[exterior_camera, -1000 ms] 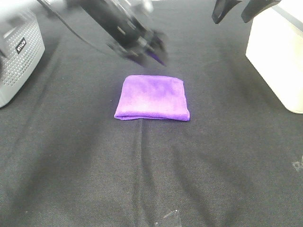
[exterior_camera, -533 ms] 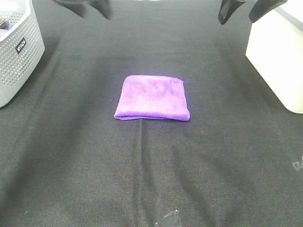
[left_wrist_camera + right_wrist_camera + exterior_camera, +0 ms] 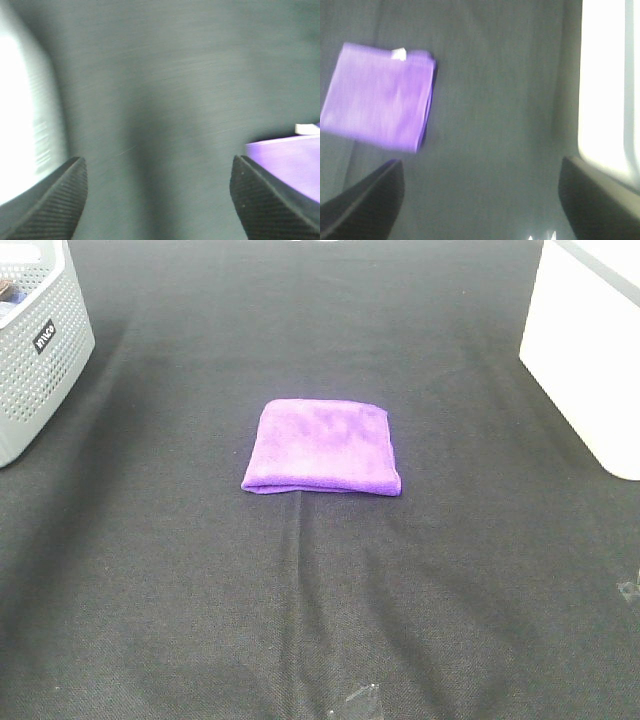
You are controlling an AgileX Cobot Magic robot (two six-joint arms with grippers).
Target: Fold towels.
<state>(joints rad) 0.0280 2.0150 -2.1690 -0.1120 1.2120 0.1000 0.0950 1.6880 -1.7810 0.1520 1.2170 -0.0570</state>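
Folded and left alone: purple towel (image 3: 322, 447) lying as a compact rectangle at mid-table, flat on the black table (image 3: 320, 620), layered edges showing along the near side and at the right.

Gone from the high view within the last second: both arms. A second ago, left arm blurred just beyond the towel's far edge and right jaws dark at the far right; half a second ago, both only at the far edge of the scene; now, neither in sight from above. Towel unmoved throughout, same outline, same spot.

Seen from the wrists: left gripper (image 3: 157, 197) with jaws wide apart and nothing between them, held above bare table, part of the towel with its white tag (image 3: 306, 128) just beside one jaw tip. Right gripper (image 3: 480, 200) likewise spread and empty, looking down on the whole folded towel well off to one side, tag partway along an edge.

Grey perforated basket (image 3: 40, 350) at the far left, white bin (image 3: 585, 360) at the far right, both apart from the towel.

Judged from the neat stack and the pulled-back, empty jaws: folding apparently finished, or at least paused with no fold under way. No loose flap visible needing another pass.
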